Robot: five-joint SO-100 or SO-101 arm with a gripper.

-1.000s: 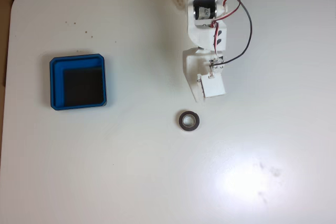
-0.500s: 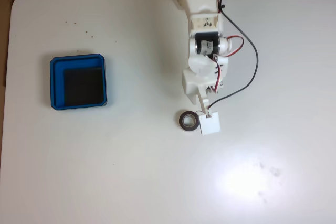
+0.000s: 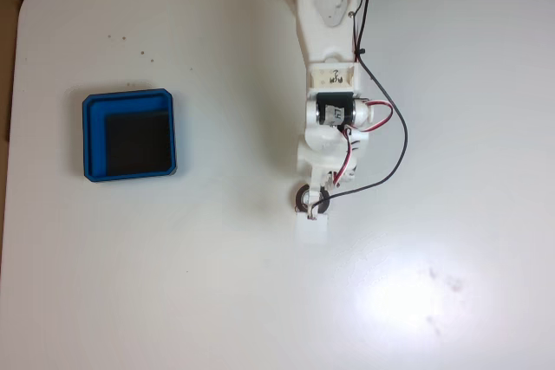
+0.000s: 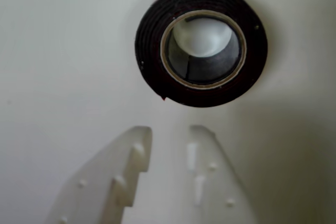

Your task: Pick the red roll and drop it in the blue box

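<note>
The red roll (image 4: 152, 43) lies flat on the white table, a dark ring with a pale core and a thin reddish edge. In the wrist view my gripper (image 4: 170, 129) hangs just short of it, the white fingers (image 4: 131, 153) a little apart with nothing between them. From the fixed view the arm reaches down from the top edge and the gripper (image 3: 314, 207) hovers right over the roll (image 3: 300, 199), covering most of it. The blue box (image 3: 87, 136), a shallow square tray with a black floor, sits far to the left and holds nothing.
The white table (image 3: 217, 283) has a rounded corner at the upper left. Red and black wires (image 3: 395, 149) loop out to the right of the arm. A bright glare patch (image 3: 408, 296) lies at the lower right.
The arm has stretched further down the fixed view. The gripper went from up and right of the roll to directly over it. Roll and box have not moved.
</note>
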